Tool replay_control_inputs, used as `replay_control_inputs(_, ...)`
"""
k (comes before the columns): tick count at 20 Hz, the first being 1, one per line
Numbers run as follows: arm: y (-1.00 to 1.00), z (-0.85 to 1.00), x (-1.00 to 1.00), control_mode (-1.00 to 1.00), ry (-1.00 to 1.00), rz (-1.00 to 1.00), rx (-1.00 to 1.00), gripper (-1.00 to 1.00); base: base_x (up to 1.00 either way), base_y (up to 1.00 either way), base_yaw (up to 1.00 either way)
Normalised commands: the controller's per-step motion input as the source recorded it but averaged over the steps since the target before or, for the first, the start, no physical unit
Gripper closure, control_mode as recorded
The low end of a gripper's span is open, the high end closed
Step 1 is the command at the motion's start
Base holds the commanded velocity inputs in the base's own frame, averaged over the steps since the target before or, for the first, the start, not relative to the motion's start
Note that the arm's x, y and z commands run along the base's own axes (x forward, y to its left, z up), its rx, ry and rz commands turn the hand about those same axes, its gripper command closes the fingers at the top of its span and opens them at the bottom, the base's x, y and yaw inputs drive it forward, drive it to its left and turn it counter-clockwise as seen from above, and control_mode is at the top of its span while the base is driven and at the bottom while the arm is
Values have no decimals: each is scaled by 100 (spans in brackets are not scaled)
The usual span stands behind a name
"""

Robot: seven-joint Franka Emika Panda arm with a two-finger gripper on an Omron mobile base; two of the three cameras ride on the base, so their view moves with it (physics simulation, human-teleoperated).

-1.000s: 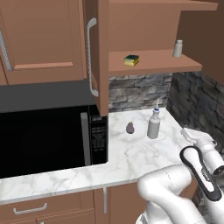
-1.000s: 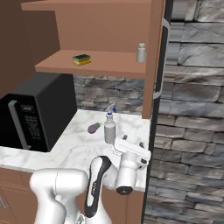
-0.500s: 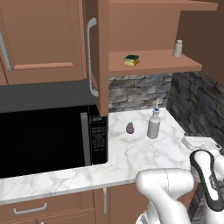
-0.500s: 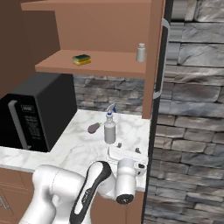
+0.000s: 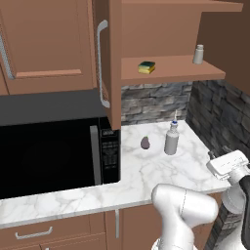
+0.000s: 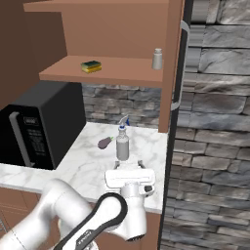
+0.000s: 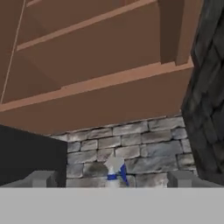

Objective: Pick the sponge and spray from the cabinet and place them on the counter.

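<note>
The sponge (image 5: 146,67) (image 6: 91,66), yellow with a green top, lies on the shelf of the open cabinet (image 5: 171,73) (image 6: 107,73). On the white marble counter (image 5: 146,171) (image 6: 93,166) the spray (image 5: 171,139) (image 6: 122,144) stands upright near the stone wall. My gripper (image 6: 129,165) (image 5: 219,152) hovers over the counter's front right part, a little in front of the spray, jaws wide open and empty. In the hand view the spray's blue-tipped nozzle (image 7: 114,170) shows low between the fingertips (image 7: 41,178), with the shelf's underside above it.
A black microwave (image 5: 49,151) (image 6: 39,127) fills the counter's left side. A small purple egg-shaped object (image 5: 145,142) (image 6: 104,142) lies left of the spray. A white shaker (image 5: 198,54) (image 6: 157,59) stands on the shelf's right end. The open cabinet door (image 5: 110,63) (image 6: 176,63) juts forward.
The arm has folded and the hand has shifted slightly along the counter's front edge, turning square to the back wall. The gripper stays open; spray and sponge have not moved.
</note>
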Motion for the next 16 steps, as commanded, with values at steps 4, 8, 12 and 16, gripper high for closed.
replay_control_inputs(4,83,77,-38,-100,-25,11,-11,-100,0,0,0)
replay_control_inputs(8,82,78,-31,-100,-22,10,-11,-100,0,0,0)
replay_control_inputs(12,73,76,-31,-100,-6,7,-9,-100,0,0,0)
replay_control_inputs(16,67,67,-42,-100,3,1,-6,-100,0,0,0)
